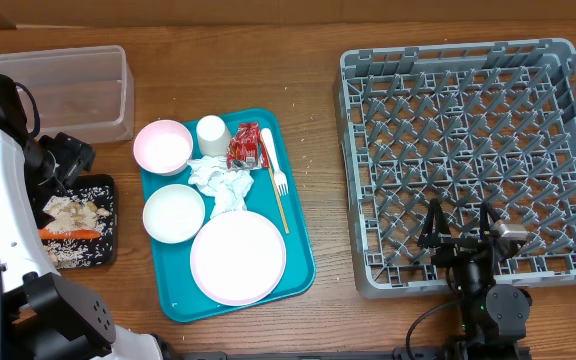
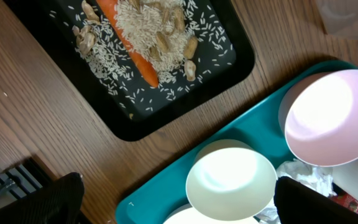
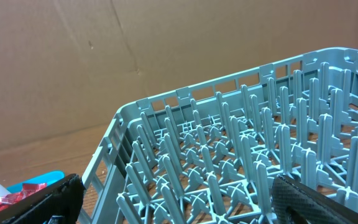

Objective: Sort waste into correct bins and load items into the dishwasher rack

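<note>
Your left gripper point(image 2: 179, 186) hangs over the left side of the bench with its fingers point(image 2: 51, 199) spread wide open, above the gap between the black tray point(image 2: 225, 62) and the teal serving tray point(image 2: 247, 124). The black tray sits by the bench's left edge and holds the carrot point(image 2: 129, 46) lying across the rice scraps point(image 2: 148, 25). The clear tub point(image 1: 68, 100) stands at the far left corner.

Mid-bench, the teal serving tray carries:
- the pink bowl point(image 1: 163, 147) and the white bowl point(image 1: 174, 213) along its left side
- the cup point(image 1: 212, 134) and the red wrapper point(image 1: 245, 147) at its far end
- the napkins point(image 1: 223, 183) at its centre
- the fork point(image 1: 278, 182) along its right side
- the plate point(image 1: 238, 257) at its near end

The dishwasher rack point(image 1: 468, 55) fills the bench's right side. Your right gripper point(image 1: 460, 232) is at the rack's near wall, its fingers point(image 3: 48, 199) wide open too.
</note>
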You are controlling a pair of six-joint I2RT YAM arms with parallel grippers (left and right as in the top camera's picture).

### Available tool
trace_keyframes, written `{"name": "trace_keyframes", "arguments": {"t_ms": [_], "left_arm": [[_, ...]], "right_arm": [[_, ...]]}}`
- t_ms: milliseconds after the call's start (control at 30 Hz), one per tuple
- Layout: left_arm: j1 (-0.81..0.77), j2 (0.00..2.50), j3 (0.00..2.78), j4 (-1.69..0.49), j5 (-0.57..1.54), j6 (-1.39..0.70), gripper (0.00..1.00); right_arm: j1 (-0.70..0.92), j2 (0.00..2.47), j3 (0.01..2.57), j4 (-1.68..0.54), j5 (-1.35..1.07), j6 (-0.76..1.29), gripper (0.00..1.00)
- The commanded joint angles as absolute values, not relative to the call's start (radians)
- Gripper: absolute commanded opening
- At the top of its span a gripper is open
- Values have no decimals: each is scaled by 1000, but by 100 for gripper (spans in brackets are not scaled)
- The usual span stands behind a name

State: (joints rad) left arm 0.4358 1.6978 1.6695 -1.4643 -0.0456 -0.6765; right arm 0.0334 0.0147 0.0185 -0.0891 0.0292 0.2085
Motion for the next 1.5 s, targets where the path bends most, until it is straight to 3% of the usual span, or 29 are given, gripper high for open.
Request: {"name": "trace_keyframes", "arguments": {"t_ms": [0, 133, 300, 433, 667, 800, 1067, 1300, 1467], "left_arm": [[438, 1674, 1683, -1461, -74, -669, 100], [438, 1674, 1683, -1461, -74, -669, 100], [438, 1674, 1683, -1461, -74, -669, 100], [438, 1674, 1683, -1461, -74, -669, 100], [438, 1674, 1683, -1461, -74, -669, 100], [438, 1674, 1683, -1461, -74, -669, 100], [438, 1674, 1683, -1461, -74, -669, 100], [438, 1674, 1683, -1461, -74, -669, 100], [438, 1674, 1683, -1461, -75, -669, 100]], "right_arm": [[38, 4, 8, -76, 24, 208, 100], [38, 4, 8, -15, -110, 387, 100], [38, 4, 8, 21, -459, 837, 100], [38, 4, 8, 43, -504, 1082, 100], [38, 4, 19, 358, -613, 1063, 99], [38, 13, 105, 339, -585, 994, 100], [38, 223, 471, 65, -540, 679, 100], [50, 659, 910, -298, -690, 434, 100], [186, 951, 1210, -591, -624, 250, 100]]}}
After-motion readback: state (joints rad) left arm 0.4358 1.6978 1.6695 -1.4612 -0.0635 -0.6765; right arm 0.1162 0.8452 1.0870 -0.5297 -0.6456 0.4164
